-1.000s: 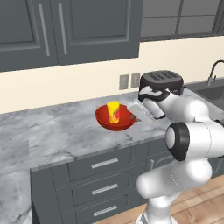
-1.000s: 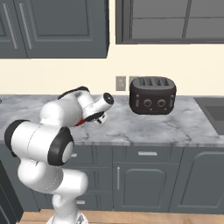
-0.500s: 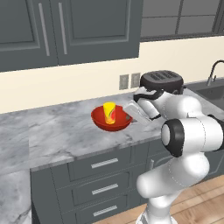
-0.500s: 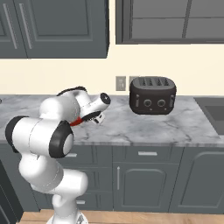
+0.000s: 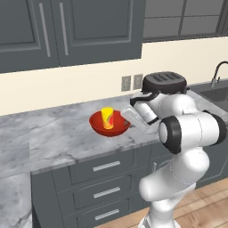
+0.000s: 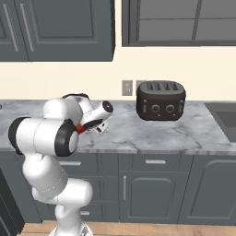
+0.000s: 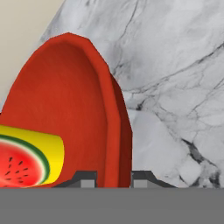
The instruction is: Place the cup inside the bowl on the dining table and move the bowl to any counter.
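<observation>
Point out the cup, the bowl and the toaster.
cup [image 5: 107, 115]: left base view, on its yellow side wall, standing in the bowl.
bowl [image 5: 100, 128]: left base view, on its red outer wall, left of the cup.
toaster [image 6: 161, 103]: right base view, on its dark front face above the knobs.

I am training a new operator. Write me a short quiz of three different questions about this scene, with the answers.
1. True or false: the cup stands inside the bowl.
2. Which part of the bowl is between the fingers of the gripper? A) its rim B) its base C) no part
3. Fill in: the bowl is over the grey marble ____, left of the black toaster.

Key: 1 true; 2 A; 3 counter.
</observation>
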Controlling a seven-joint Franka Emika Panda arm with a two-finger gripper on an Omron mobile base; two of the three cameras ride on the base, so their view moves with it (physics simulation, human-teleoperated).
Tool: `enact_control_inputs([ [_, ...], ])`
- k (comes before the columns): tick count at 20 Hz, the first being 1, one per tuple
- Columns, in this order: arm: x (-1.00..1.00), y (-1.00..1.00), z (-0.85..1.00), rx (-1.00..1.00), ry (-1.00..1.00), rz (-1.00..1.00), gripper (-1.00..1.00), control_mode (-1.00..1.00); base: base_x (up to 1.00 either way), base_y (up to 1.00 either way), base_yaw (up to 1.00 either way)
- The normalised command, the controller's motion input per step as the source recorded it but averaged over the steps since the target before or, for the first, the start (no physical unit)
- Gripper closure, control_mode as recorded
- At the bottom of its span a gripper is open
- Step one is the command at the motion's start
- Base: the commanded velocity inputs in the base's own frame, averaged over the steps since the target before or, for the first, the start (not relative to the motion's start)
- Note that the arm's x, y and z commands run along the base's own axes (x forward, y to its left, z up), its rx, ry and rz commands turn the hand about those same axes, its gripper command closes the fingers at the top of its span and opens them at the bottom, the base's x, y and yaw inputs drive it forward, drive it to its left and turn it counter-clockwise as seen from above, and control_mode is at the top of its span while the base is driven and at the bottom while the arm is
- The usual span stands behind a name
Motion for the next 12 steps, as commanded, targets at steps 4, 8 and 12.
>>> enact_control_inputs([
  [4,0.14,0.03,-0.22,-0.01,0.02,0.0,1.0,-1.0,0.0,0.0,0.0],
  [8,0.11,0.03,-0.16,-0.01,0.02,0.0,1.0,-1.0,0.0,0.0,0.0],
  [12,0.1,0.03,-0.15,-0.02,0.01,0.0,1.0,-1.0,0.0,0.0,0.0],
])
